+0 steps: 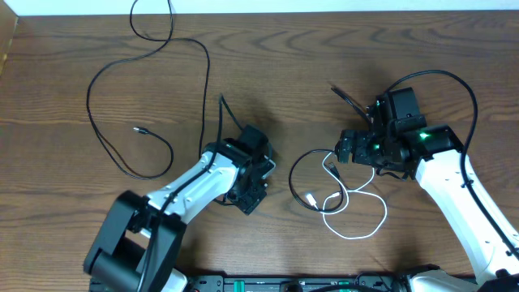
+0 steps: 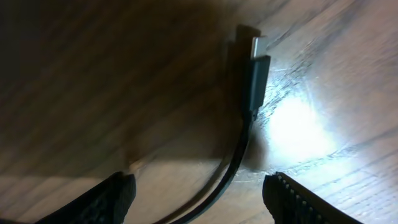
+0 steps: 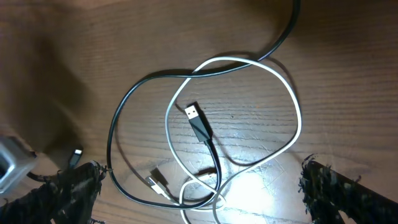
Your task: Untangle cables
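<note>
A long black cable loops over the left half of the table, one plug end lying free. My left gripper is open; in the left wrist view a black cable with a USB plug runs between its fingers without being pinched. The white cable and a shorter black cable lie tangled at centre right. My right gripper hovers open over that tangle. The right wrist view shows the white loop, the black loop, a black plug and a white plug between the fingers.
A thick black robot cable arches over the right arm. A thin black cable end pokes out behind the right gripper. The table's far edge runs along the top, where the long cable leaves the view.
</note>
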You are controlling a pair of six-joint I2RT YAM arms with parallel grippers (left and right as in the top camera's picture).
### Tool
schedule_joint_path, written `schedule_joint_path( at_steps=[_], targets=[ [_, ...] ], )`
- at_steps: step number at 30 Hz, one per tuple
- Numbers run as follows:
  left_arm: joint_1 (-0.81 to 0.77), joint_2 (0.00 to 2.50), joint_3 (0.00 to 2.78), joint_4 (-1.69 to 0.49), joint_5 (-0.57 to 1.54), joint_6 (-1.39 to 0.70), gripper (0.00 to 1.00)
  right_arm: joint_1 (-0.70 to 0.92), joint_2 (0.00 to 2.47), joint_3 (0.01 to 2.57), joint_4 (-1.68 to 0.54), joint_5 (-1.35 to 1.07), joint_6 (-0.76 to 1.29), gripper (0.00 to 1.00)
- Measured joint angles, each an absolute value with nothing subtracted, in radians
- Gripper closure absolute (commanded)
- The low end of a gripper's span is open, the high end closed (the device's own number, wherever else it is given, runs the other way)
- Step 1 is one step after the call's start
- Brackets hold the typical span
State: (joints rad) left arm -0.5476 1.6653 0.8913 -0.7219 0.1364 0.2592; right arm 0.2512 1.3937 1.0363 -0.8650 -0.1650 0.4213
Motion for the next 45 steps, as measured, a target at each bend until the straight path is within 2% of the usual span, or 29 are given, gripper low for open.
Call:
schedule_joint_path(
  at_steps=[10,12,13,22,25,30,37,42,45],
  targets=[
    [-0.612,1.695,0.893,-0.705,0.120,0.296,0.29,0.251,1.394,1.036,-0.858,-0.165,0.421,0.01],
    [-0.613,1.699,0.896,-0.701,0.118,0.297,0.43,0.251,1.394,1.036,-0.858,-0.165,0.421,0.01],
    [-0.612,1.701,0.898,-0.696,0.116,0.300,0.44,0.251,1.394,1.036,-0.858,-0.165,0.421,0.01],
    [-0.619,1.732,0.925,-0.700,0.072,0.300,0.46,0.251,1.394,1.036,-0.859,-0.165,0.421,0.01],
    [-0.624,1.734,0.926,-0.699,0.059,0.286,0.52,0.251,1.394,1.036,-0.862,-0.165,0.421,0.01],
    [-0.625,1.735,0.927,-0.699,0.054,0.274,0.55,0.251,1.394,1.036,-0.863,-0.165,0.421,0.01],
    [-0.625,1.735,0.927,-0.698,0.049,0.245,0.67,0.251,1.394,1.036,-0.866,-0.165,0.421,0.01],
    [-0.629,1.735,0.927,-0.697,0.044,0.212,0.89,0.251,1.394,1.036,-0.867,-0.165,0.421,0.01],
    [-0.630,1.735,0.928,-0.694,0.038,0.201,0.89,0.251,1.394,1.036,-0.867,-0.165,0.421,0.01]
  ],
)
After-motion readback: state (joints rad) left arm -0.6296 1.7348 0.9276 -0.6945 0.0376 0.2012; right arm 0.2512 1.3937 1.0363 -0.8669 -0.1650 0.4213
